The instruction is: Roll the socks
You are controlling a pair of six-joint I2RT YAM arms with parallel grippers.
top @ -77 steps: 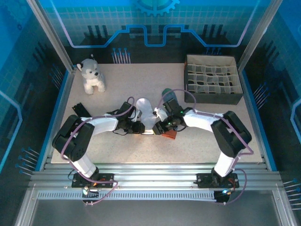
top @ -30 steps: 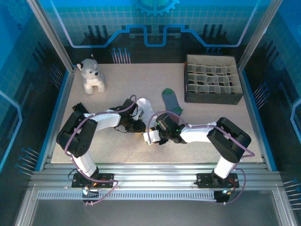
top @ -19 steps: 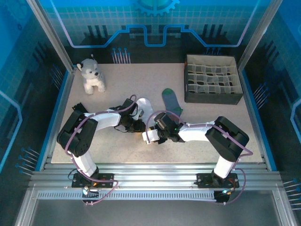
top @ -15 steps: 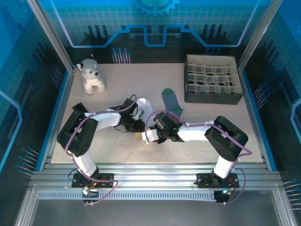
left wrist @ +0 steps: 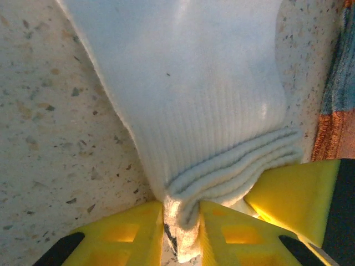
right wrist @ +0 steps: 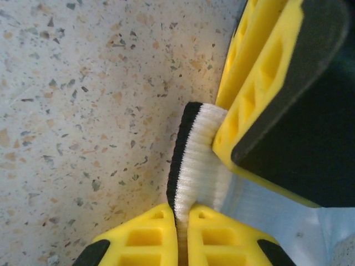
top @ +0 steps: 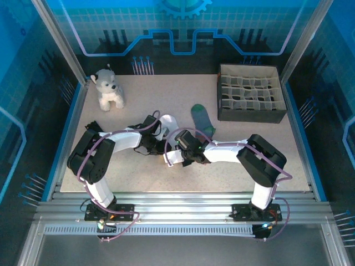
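Note:
The white sock (top: 169,123) lies mid-table, its near end folded into several layers. In the left wrist view my left gripper (left wrist: 182,221) is shut on the folded layers of the white sock (left wrist: 194,83). In the right wrist view my right gripper (right wrist: 183,219) is shut on the sock's ribbed cuff (right wrist: 197,155), which has a dark edge. Seen from above, the left gripper (top: 161,148) and the right gripper (top: 176,156) meet at the sock's near end. The teal sock (top: 201,117) lies flat just right of them; its orange cuff (left wrist: 330,133) shows beside the white sock.
A white-grey plush dog (top: 108,88) sits at the back left. A dark box with dividers (top: 250,93) stands at the back right. The other gripper's yellow finger (right wrist: 260,72) sits close against the cuff. Speckled tabletop (top: 138,177) stretches toward the near edge.
My right gripper has shifted a little to the left and closed on the white sock's cuff. The left gripper has kept its grip in place.

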